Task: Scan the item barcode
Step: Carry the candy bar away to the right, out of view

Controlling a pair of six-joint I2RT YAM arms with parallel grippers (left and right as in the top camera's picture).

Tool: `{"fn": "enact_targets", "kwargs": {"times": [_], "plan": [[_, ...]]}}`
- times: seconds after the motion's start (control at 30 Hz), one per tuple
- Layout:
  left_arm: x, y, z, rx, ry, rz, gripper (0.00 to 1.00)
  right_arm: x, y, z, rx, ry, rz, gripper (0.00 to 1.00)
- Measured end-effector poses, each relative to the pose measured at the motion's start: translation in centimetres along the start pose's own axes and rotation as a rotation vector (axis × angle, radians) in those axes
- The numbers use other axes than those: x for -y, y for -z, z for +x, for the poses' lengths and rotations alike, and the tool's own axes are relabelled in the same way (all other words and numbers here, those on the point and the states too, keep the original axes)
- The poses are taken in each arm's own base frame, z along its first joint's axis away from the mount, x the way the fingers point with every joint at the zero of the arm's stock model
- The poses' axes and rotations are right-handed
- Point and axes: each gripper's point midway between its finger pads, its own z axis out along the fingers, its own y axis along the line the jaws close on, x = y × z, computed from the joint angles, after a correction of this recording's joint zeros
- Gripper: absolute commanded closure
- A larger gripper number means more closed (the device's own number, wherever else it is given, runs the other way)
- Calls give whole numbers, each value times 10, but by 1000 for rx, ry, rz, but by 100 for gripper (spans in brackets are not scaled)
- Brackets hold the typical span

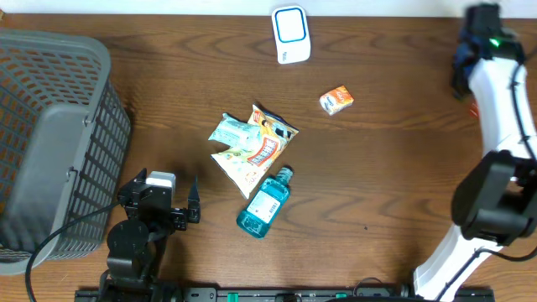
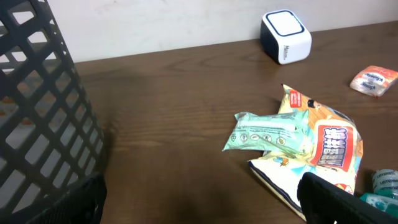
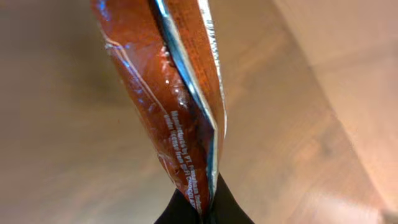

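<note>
1. The left arm [image 1: 130, 243] sits at the near left side and points to the right.
2. The left claw [image 1: 191, 205] is wide open and holds nothing.
3. The right arm [image 1: 502, 109] is white and reaches to the far right corner.
4. The right claw [image 3: 204, 210] is pinched tight on a packet [image 3: 168, 106].

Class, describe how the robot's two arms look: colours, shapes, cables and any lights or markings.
The left arm is black and blocky, with a white box at its wrist and a black cable looping away. The right arm has smooth white casing, black rounded joints, a thin black cable along it and a green light near its end.
</note>
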Motion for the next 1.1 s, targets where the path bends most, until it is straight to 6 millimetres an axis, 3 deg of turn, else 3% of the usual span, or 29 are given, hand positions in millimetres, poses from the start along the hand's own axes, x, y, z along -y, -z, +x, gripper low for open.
{"fn": "enact_targets", "kwargs": {"times": [0.23, 0.37, 0.53, 0.67, 0.73, 0.77, 0.97, 1.1], "plan": [[0, 0, 0, 0, 0, 0, 2, 81, -95, 32, -55, -57, 135, 99], [0, 0, 0, 0, 0, 0, 2, 118, -134, 53, -77, -11, 131, 99], [0, 0, 0, 0, 0, 0, 2, 163, -161, 76, -107, -21, 144, 98], [0, 0, 0, 0, 0, 0, 2, 187, -174, 84, -110, -67, 114, 76], [0, 0, 0, 0, 0, 0, 2, 191, -177, 87, -110, -91, 88, 53], [0, 0, 0, 0, 0, 0, 2, 191, -178, 88, -109, -101, 73, 48], [0, 0, 0, 0, 0, 0, 2, 173, -174, 81, -88, -110, 13, 29], [0, 0, 0, 0, 0, 0, 2, 148, -147, 54, -14, -114, -52, 13]]}}
